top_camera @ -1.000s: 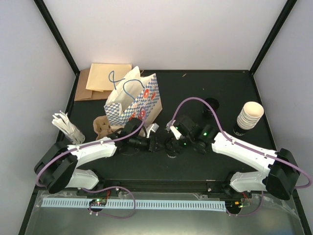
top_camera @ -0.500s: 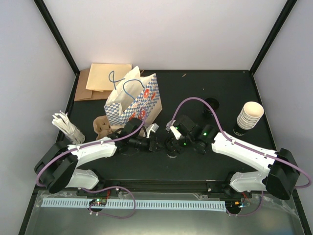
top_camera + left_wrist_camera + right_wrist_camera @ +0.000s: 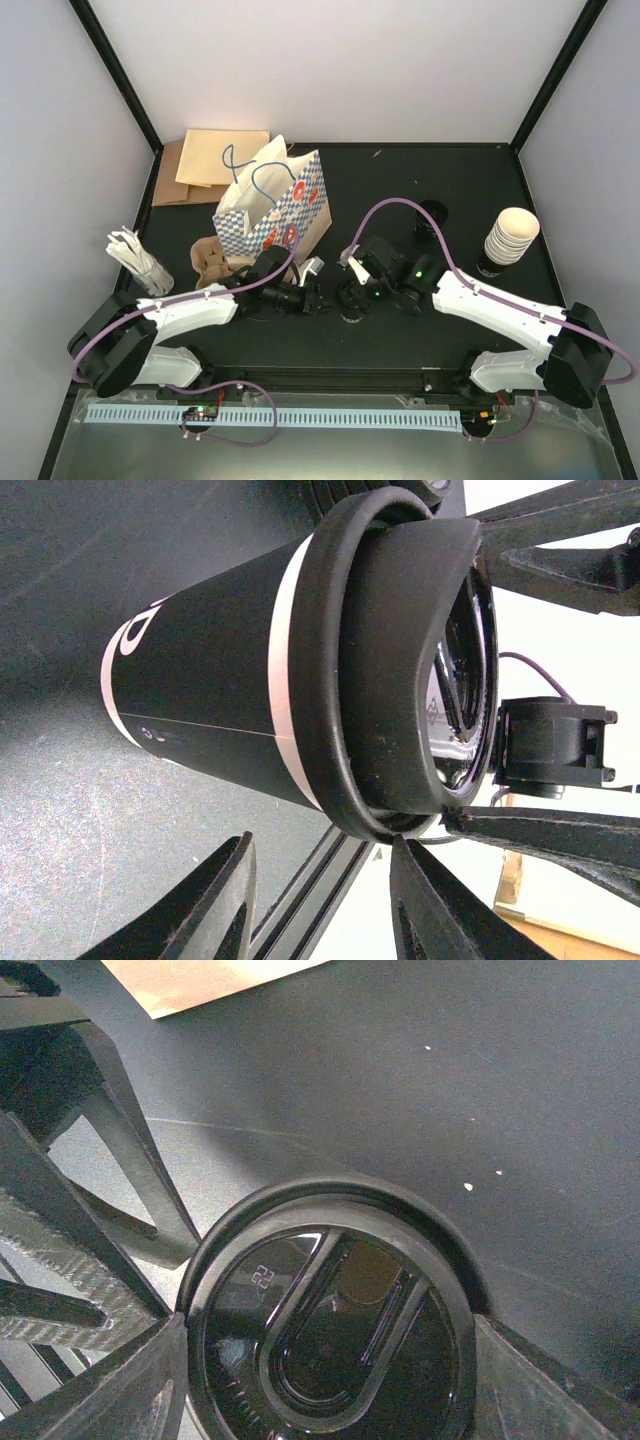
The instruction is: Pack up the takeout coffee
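Black plastic lid [image 3: 335, 1350] sits on the dark, cream-banded paper cup [image 3: 200, 680], which stands at lower centre of the overhead view, between both arms. The right gripper [image 3: 328, 1328] clasps the lid's rim on both sides. The left gripper [image 3: 322, 848] is parted, clear of the cup. Capping looks done or nearly so. The next move calls for a firm grip on the cup and a level lift into the checked bag [image 3: 275, 205] at upper left.

Even bright light; glare on lid [image 3: 335, 1350]; wrist close-ups slightly soft.
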